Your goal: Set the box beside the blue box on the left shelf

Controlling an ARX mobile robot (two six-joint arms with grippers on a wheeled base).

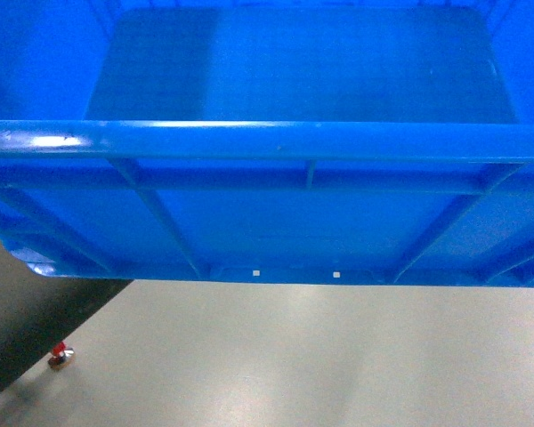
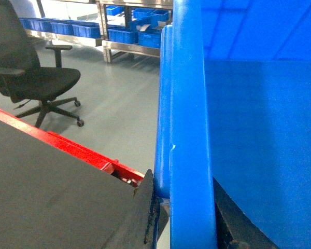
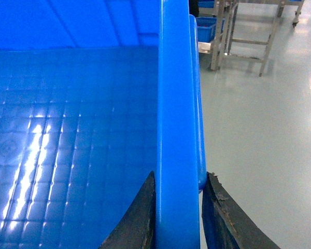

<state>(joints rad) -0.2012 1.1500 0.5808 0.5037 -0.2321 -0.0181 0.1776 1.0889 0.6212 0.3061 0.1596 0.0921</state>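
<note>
Glossy blue plastic forms the box (image 1: 276,205), its smooth rolled rim catching highlights and its inner bottom moulded in a fine grid. The right gripper (image 3: 179,218) and left gripper (image 2: 184,218) show matt black, scuffed jaws. The grey floor (image 1: 338,356) looks smooth, faintly sheened. The office chair (image 2: 31,78) wears black cloth.

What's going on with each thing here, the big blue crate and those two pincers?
Blue crate: empty, held up above the floor.
Left pincer: shut on the crate's left rim.
Right pincer: shut on the crate's right rim.
Office chair: upright, unoccupied.
</note>
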